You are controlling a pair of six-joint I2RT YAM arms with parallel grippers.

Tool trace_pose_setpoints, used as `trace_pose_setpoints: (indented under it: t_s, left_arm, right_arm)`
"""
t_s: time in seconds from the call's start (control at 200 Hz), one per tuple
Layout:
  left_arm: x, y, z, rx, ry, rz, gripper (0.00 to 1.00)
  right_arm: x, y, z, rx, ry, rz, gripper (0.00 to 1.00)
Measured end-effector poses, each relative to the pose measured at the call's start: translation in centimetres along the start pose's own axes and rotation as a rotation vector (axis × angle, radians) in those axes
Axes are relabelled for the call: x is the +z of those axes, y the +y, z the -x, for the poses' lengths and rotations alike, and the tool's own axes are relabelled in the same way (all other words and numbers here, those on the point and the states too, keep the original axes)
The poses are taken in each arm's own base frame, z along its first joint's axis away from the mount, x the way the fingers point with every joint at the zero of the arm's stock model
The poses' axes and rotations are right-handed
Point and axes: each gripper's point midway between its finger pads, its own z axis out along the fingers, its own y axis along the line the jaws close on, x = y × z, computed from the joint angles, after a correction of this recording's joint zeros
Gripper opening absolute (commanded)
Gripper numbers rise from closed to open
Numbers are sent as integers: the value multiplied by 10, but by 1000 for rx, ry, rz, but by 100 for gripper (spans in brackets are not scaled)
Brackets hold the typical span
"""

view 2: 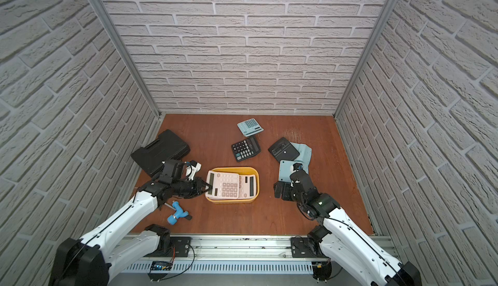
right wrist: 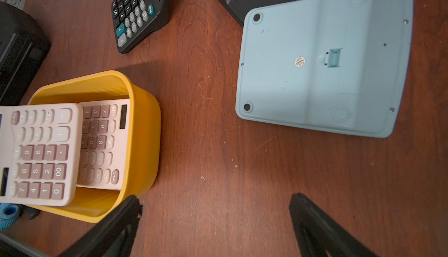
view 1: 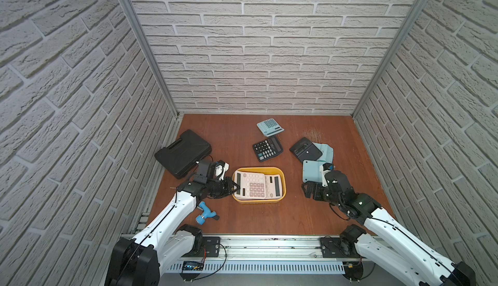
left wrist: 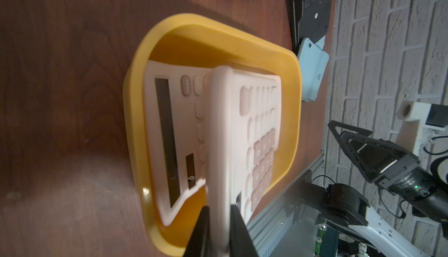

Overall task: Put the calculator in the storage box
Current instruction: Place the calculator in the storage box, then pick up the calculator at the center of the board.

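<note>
Left wrist view: saw smooth, round-cornered pink calculator (left wrist: pixel 219 146) pinched edge-on in left gripper (left wrist: pixel 219 211), tilted over second pink calculator (left wrist: pixel 174 103) lying inside glossy yellow storage box (left wrist: pixel 133 98). Saw right gripper (right wrist: pixel 215 198) splayed wide above scuffed wood-grain table (right wrist: pixel 206 134), brick-textured walls (view 1: pixel 256 55) around.

The setting is a robot test cell. Brick-pattern panels (view 1: pixel 269 42) in aluminium framing (view 1: pixel 173 109) enclose a wooden tabletop (view 1: pixel 256 217).

Stereo pair high overhead; wrist cameras close on storage box (left wrist: pixel 134 122) (right wrist: pixel 145 134)
</note>
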Motion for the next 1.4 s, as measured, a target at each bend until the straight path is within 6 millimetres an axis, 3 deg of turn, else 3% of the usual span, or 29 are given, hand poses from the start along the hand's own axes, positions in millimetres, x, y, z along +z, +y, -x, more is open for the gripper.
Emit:
trace_pose_setpoints:
  t_s: [0.27,0.33,0.475,0.745,1.12,1.4]
  left_arm:
    - [7,10,3,-8,3,39,4]
    - [8,13,3,-12,6,49,10]
    - [9,16,4,-8,1,63,35]
    - [1,16,8,21,-26,103,44]
    - [-36,1,21,96,-152,164,98]
    - [-47,-23,29,187,-198,188,98]
  right_arm:
    - [0,2,0,0,2,10,100]
    - [0,3,1,0,-1,15,100]
    - [1,4,0,1,4,17,100]
    - [4,4,-4,-1,32,16,100]
    - [0,12,3,-31,40,40,100]
    - [15,-5,12,67,77,30,99]
